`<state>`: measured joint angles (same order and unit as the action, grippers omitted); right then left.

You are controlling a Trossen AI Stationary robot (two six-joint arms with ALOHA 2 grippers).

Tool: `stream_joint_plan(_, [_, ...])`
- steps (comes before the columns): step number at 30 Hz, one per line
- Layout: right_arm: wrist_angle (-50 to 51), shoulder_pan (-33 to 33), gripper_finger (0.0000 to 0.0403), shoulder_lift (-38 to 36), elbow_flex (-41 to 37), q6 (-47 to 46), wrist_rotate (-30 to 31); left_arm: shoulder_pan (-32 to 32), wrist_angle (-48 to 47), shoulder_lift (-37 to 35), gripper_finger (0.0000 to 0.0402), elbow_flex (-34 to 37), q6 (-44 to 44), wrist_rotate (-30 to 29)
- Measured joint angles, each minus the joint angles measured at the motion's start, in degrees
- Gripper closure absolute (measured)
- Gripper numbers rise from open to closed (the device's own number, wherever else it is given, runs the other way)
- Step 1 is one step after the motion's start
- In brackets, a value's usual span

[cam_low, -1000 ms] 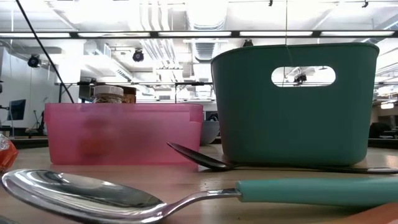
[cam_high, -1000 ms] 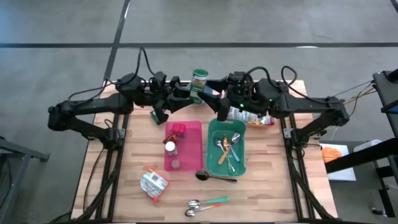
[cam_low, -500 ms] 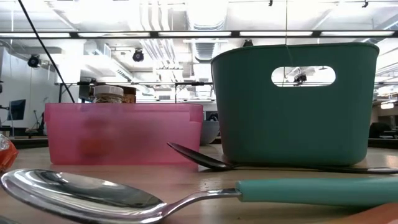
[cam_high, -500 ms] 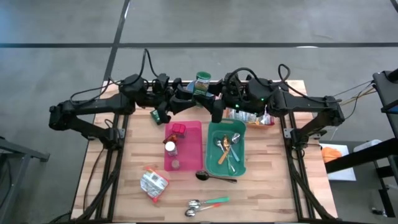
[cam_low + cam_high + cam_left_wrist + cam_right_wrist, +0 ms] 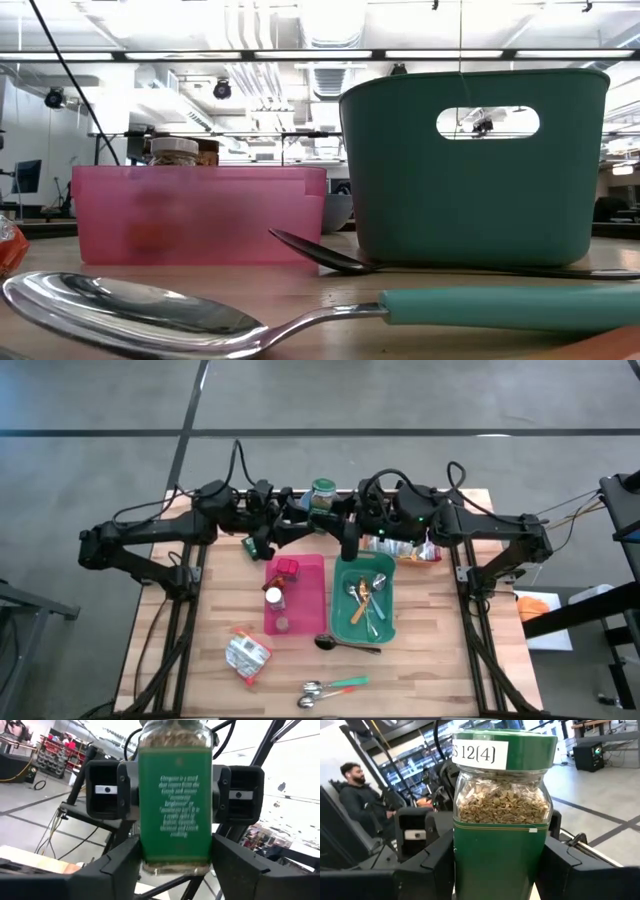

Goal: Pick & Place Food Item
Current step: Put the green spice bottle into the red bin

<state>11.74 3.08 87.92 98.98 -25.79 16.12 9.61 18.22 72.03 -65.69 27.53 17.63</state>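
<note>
Both hands meet over the desk's point(image 5: 420, 660) far edge, left hand point(image 5: 300, 512) and right hand point(image 5: 345, 515) on either side of a green-labelled jar point(image 5: 322, 493). At desk height, a pink bin point(image 5: 195, 215), a teal basket point(image 5: 470, 170) and a teal-handled spoon point(image 5: 300, 312). Left wrist camera: fingers point(image 5: 112, 865) flank the jar point(image 5: 175, 795); whether they pinch it is unclear. Right wrist camera: fingers point(image 5: 432, 865) bracket the jar point(image 5: 501, 820), grip likewise unclear; a seated person point(image 5: 357, 795) beyond.

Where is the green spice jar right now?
In the high view the green spice jar is up at the table's far edge, between the left gripper and the right gripper, beyond the pink bin.
</note>
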Motion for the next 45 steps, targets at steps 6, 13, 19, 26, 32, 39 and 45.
stream_joint_plan(6, [3.6, 0.0, 0.0211, -0.3, 0.1, 0.2, -4.4, 0.1, -0.2, -0.7, 0.0135, 0.0, 0.0, 2.6])
stream_joint_plan(13, [13.9, 0.1, 0.0211, -0.4, 1.0, -0.9, -10.4, 0.3, -5.6, -4.0, 0.0109, -0.2, 0.0, 5.1])
stream_joint_plan(19, [21.3, 0.5, 0.0211, -0.3, 1.1, -3.1, -13.7, 0.6, -22.4, -4.4, 0.0103, -5.6, -3.1, 5.1])
stream_joint_plan(26, [25.6, 0.7, 0.0211, -0.3, 1.1, -3.9, -16.4, 0.6, -46.2, -0.2, 0.0102, -17.8, -12.9, 4.3])
stream_joint_plan(32, [25.1, 0.7, 0.0211, 2.0, 1.1, -3.8, -19.8, 0.6, -54.9, 4.7, 0.0102, -25.2, -17.4, 4.3])
stream_joint_plan(39, [25.4, 0.7, 0.0211, 5.6, 1.0, -3.9, -21.9, 0.6, -58.3, 8.5, 0.0102, -28.4, -18.8, 6.3])
stream_joint_plan(45, [24.6, 0.6, 0.0211, 6.3, 1.1, -3.8, -22.6, 0.5, -60.8, 9.9, 0.0102, -27.8, -18.8, 13.5])
